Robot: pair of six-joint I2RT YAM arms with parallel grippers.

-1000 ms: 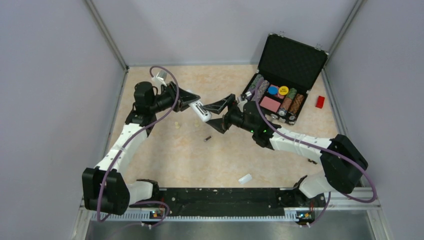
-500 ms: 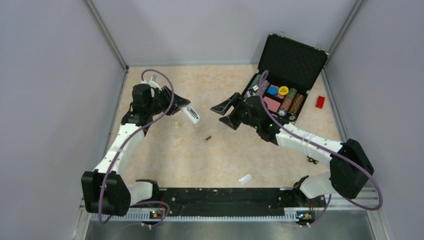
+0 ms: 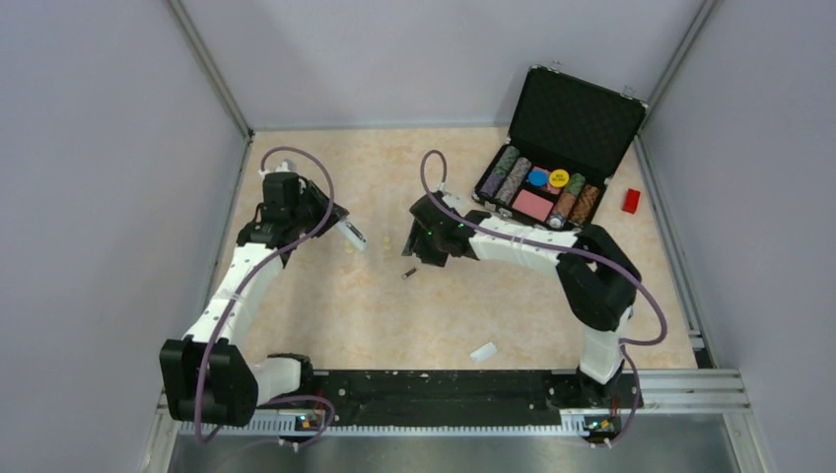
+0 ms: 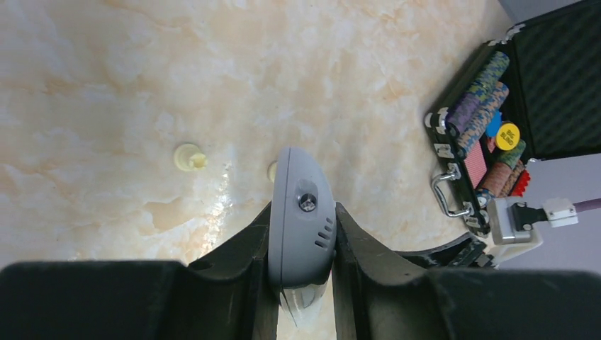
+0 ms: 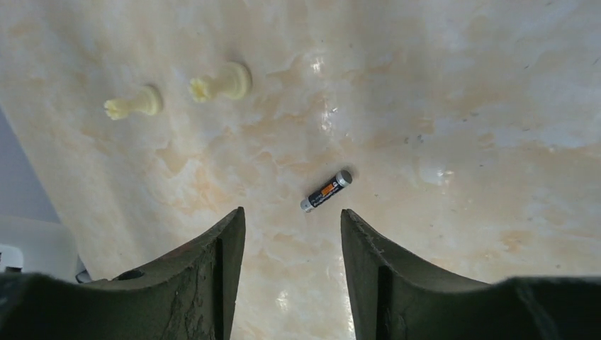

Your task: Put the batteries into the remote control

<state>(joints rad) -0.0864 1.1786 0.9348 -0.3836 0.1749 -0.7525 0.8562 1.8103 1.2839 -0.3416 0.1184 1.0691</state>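
The left arm reaches toward the counter's (image 3: 394, 325) far-left corner, its left fingers (image 4: 302, 216) clamped narrowly on the remote control (image 4: 298, 184), which is held off the surface. The right arm stretches to the counter's middle, its right fingers (image 5: 292, 216) half open and pointing down over one battery (image 5: 325, 191) lying flat. Two cream pegs (image 5: 220, 83) lie nearby, and an open case (image 3: 552, 168) sits at the far-right corner. Plain grey walls surround the marbled top.

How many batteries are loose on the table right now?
1. The battery lies on the table just ahead of the right gripper; another may be hidden.
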